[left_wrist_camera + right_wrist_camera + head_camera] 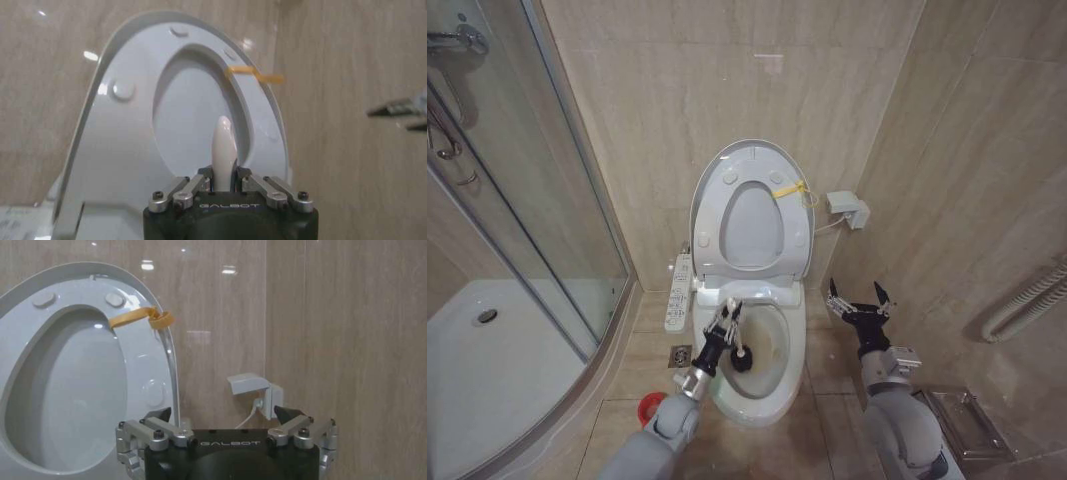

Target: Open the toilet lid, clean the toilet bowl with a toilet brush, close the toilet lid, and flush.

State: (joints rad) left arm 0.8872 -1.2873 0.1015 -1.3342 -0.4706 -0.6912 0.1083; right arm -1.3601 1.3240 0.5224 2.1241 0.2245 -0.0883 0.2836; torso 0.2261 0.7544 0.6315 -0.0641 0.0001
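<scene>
The toilet lid [753,150] stands upright against the wall, with the white seat ring [715,215] and its yellow tie [789,189] raised against it. Below them the toilet bowl [776,386] lies uncovered. My left gripper [724,326] is over the bowl's left rim, shut on the white handle of the toilet brush [743,358]; the black head is down inside the bowl. The handle [222,147] rises between the fingers in the left wrist view. To the right of the bowl, my right gripper [857,301] hangs open and holds nothing [227,415].
A red cup holder [652,407] sits on the floor left of the bowl, near a floor drain [680,356]. The button panel [680,292] runs along the bowl's left side. A glass shower enclosure [547,200] and tray [487,380] are at left. Wall socket [847,208] at right.
</scene>
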